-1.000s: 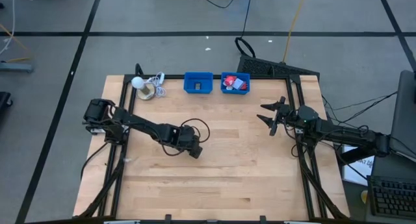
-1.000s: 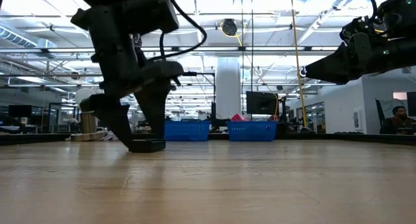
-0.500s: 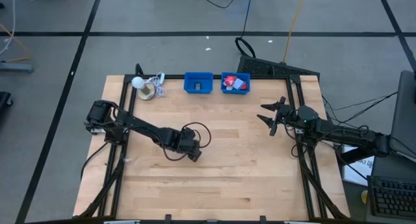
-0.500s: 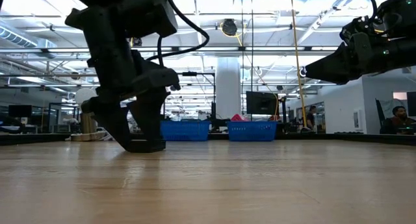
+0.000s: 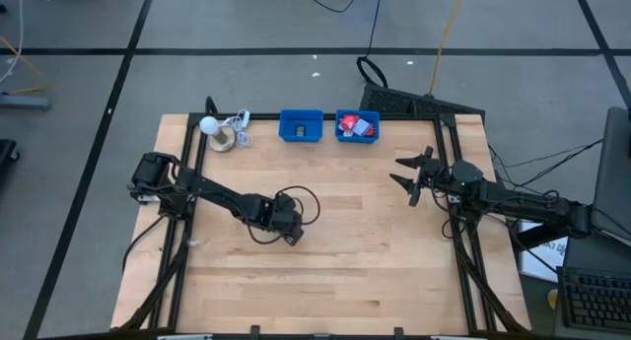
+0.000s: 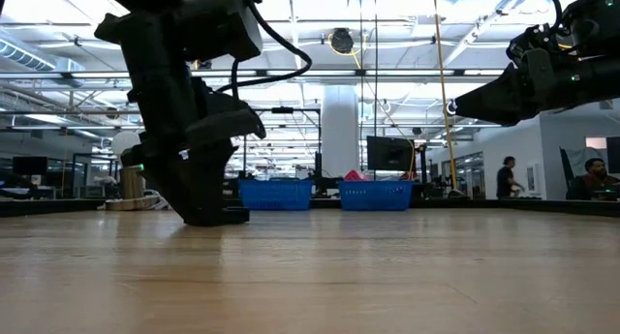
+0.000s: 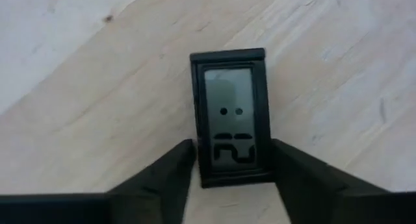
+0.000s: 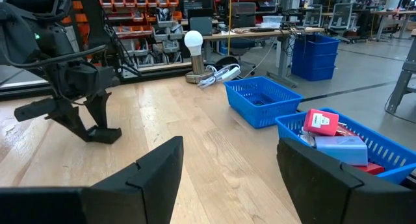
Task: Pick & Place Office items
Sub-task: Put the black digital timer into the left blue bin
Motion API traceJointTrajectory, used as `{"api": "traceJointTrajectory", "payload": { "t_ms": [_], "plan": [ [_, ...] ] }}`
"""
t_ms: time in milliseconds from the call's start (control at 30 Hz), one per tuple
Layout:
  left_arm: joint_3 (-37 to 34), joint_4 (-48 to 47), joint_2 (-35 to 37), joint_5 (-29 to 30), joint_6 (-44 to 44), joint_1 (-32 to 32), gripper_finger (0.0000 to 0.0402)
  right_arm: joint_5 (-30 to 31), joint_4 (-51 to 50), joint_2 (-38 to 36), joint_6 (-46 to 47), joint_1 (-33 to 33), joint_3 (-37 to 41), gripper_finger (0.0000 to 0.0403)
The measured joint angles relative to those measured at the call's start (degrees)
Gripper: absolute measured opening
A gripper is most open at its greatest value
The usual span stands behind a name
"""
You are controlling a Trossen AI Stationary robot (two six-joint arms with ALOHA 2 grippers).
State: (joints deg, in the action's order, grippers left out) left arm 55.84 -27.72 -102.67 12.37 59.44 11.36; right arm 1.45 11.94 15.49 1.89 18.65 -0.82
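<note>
A small flat black piece with a grey display (image 7: 231, 117) lies face up on the wooden table (image 5: 375, 251), a little left of the middle. My left gripper (image 7: 232, 160) points steeply down over it and is shut on it; in the high view the gripper (image 5: 291, 234) hides the piece. In the low view the piece (image 6: 231, 216) shows at the fingertips, on the table. My right gripper (image 5: 409, 174) waits open and level above the table's right side, holding nothing. Red and light blue office items (image 8: 328, 136) lie in the right blue bin (image 5: 357, 125). My left gripper pinches the black piece by its two long sides (image 7: 197, 160), near the end closest to the wrist, one finger on each side. The fingers (image 7: 170, 175) come from above, slanting down, and stand at the piece's two long sides. The piece rests flat on the table.
Two blue bins (image 5: 301, 125) stand side by side at the far edge. A white bulb with a coiled cord (image 5: 222, 130) sits at the far left. Black frame rails (image 5: 182, 232) run along the table's left and right sides. Bare wood lies in the middle and near side.
My left gripper has sunk slightly onto the black piece and rolled a little at the wrist. Its fingers, wide apart a second ago, have come together on the piece's sides. The piece stays on the table.
</note>
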Motion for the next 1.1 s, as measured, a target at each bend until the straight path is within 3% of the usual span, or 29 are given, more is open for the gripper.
{"api": "traceJointTrajectory", "payload": {
  "t_ms": [133,267,433,667,967,1100],
  "plan": [
    [-0.03,0.5,-0.02,1.16,-6.59,-0.09,0.0152,-0.01,0.0,0.0,-0.01,-0.01,0.02,0.0238],
    [-0.07,2.64,-0.35,4.71,-12.73,-0.13,0.0152,0.01,0.0,0.0,0.0,0.01,0.02,0.0238],
    [-0.01,5.96,0.59,4.42,-18.89,-0.16,0.0159,0.0,0.0,0.0,-0.01,-0.01,0.02,0.0238],
    [3.69,6.67,8.07,8.51,-29.32,-2.63,0.0153,0.01,0.0,0.02,0.0,-0.01,0.0,0.0238],
    [8.59,7.05,19.97,13.07,-44.23,-15.96,0.0154,0.01,0.12,0.02,-0.02,0.0,0.0,0.0238],
    [9.57,7.45,20.15,10.51,-46.14,-25.09,0.0156,-0.02,0.11,0.02,-0.01,0.0,0.01,0.0238]
  ]
}}
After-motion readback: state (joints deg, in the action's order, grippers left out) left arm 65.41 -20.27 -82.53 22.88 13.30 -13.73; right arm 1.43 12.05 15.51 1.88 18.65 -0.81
